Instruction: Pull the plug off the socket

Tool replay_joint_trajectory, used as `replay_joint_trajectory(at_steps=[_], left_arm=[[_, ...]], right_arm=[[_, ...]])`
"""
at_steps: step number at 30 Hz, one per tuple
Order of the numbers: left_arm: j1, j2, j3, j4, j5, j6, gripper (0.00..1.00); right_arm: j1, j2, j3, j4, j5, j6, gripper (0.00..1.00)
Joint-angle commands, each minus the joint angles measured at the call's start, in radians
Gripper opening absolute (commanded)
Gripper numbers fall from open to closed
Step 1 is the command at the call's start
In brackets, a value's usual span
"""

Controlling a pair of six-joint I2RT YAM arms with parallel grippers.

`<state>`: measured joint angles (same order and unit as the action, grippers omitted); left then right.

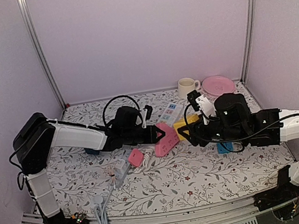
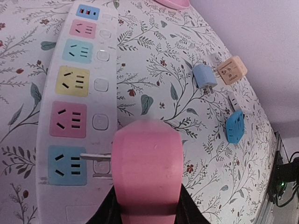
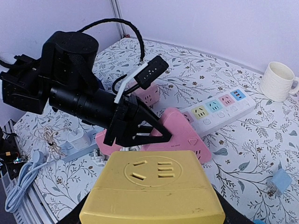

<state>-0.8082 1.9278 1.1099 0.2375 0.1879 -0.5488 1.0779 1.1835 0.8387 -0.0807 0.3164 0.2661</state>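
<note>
My left gripper (image 1: 157, 134) is shut on a pink plug (image 2: 147, 168), its black fingers clamped on both sides. The plug's two metal prongs (image 2: 96, 156) stick out to the left, bare, above the blue outlet of a white power strip (image 2: 79, 107). My right gripper (image 1: 185, 132) is shut on a yellow socket cube (image 3: 154, 191), whose slotted face is bare and turned to the camera. In the right wrist view the pink plug (image 3: 187, 135) hangs just beyond the cube, apart from it, with the left gripper (image 3: 149, 130) on it.
A cream mug (image 1: 187, 87) and pink plate (image 1: 218, 85) stand at the back. A small pink adapter (image 1: 136, 157) and a second white strip with cable (image 1: 119, 170) lie front left. A pale blue plug (image 2: 204, 77), peach adapter (image 2: 232, 70) and blue adapter (image 2: 235, 127) lie right.
</note>
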Motion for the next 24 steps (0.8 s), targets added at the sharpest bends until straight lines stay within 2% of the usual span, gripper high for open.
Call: replay_joint_trajectory(at_steps=[1,3,7,11,17,24], left_arm=[[0.014,-0.095,-0.02,0.035,0.004,0.032,0.0],[0.02,-0.127,-0.029,0.046,0.021,0.027,0.0],[0.048,-0.197,-0.076,0.068,0.034,-0.003,0.0],[0.105,-0.285,-0.179,0.09,-0.018,-0.017,0.0],[0.265,-0.448,-0.383,0.115,-0.036,-0.043,0.0],[0.434,-0.589,-0.503,0.09,-0.039,-0.043,0.0]], right_arm=[[-0.11,0.004,-0.017,-0.004,-0.086,0.086,0.11],[-0.197,0.008,-0.048,-0.009,-0.169,0.129,0.11],[-0.291,0.064,-0.074,-0.022,-0.269,0.185,0.12],[-0.31,0.165,-0.064,-0.024,-0.32,0.216,0.12],[-0.332,0.281,-0.053,-0.028,-0.339,0.25,0.12],[-0.383,0.347,-0.06,-0.025,-0.356,0.281,0.16]])
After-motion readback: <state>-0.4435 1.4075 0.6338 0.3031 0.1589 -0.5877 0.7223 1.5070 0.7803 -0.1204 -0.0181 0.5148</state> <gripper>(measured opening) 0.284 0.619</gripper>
